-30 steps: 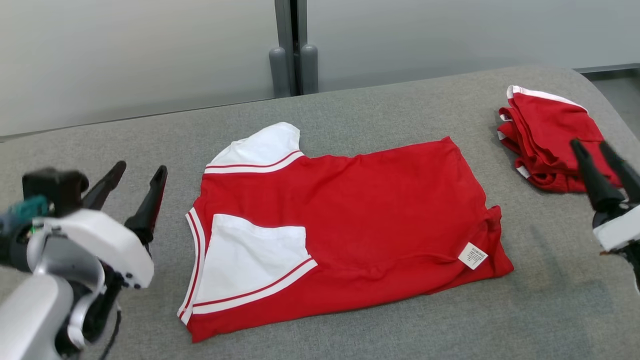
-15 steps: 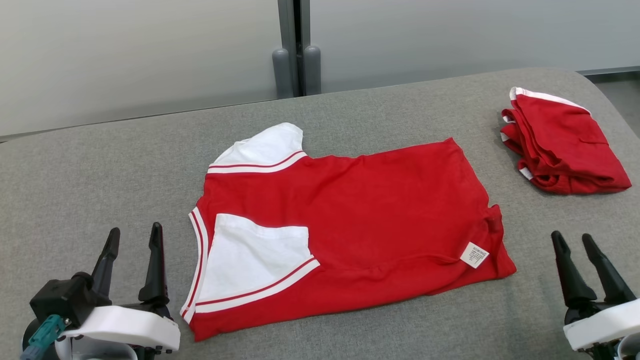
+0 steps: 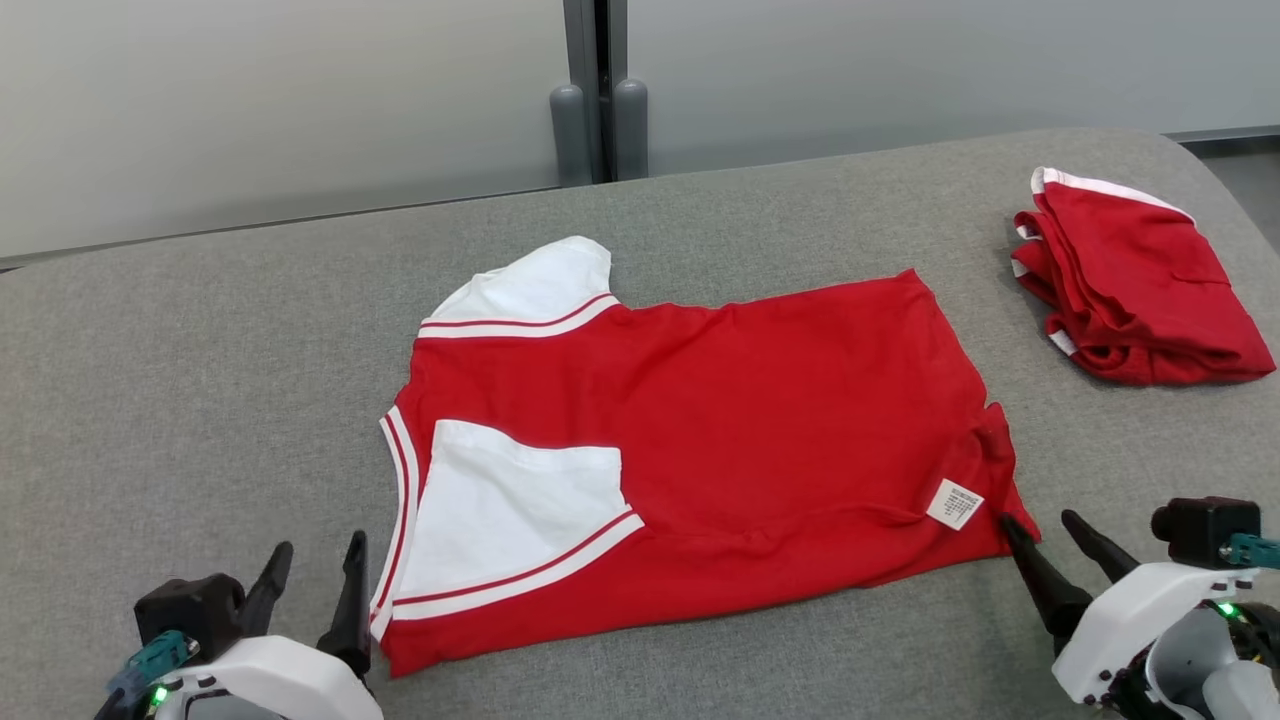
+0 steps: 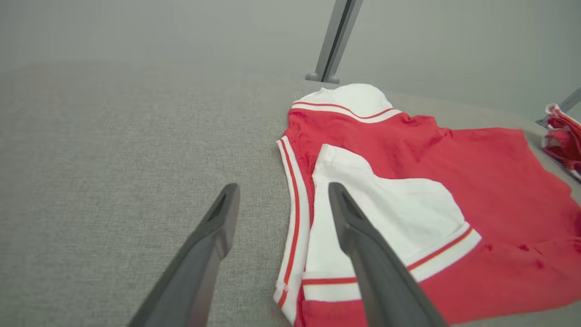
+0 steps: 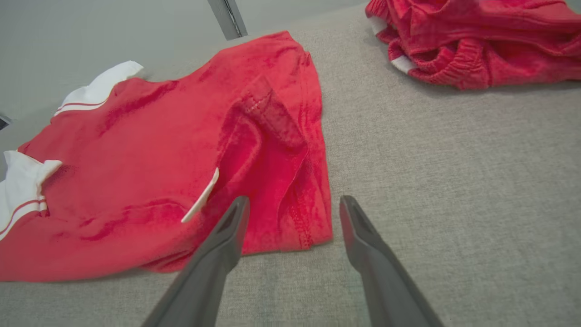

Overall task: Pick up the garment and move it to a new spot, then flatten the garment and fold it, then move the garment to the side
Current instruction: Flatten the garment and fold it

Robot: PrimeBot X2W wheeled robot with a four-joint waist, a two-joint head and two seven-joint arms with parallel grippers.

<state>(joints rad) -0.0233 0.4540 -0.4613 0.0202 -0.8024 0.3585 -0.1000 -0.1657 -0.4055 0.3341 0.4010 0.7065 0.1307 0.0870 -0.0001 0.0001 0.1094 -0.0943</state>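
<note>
Now: left gripper [image 3: 318, 548] sits low at the near left over the grey padded table [image 3: 180, 380], jaws apart, nothing between them. Its inner finger is just beside the striped neck edge of the garment [image 3: 760, 420].

The garment, a red shirt, lies spread flat mid-table, neck to the left and hem to the right. One white sleeve [image 3: 520, 510] is folded in over the red body; the other [image 3: 540, 285] pokes out at the far side. A white label [image 3: 953, 503] shows near the hem.

Right gripper [image 3: 1037, 520] is at the garment's near right corner, jaws apart, holding nothing. The inner finger possibly touches the hem; contact unclear.

Far right, well apart: a second red garment [image 3: 1140, 290], folded.
</note>
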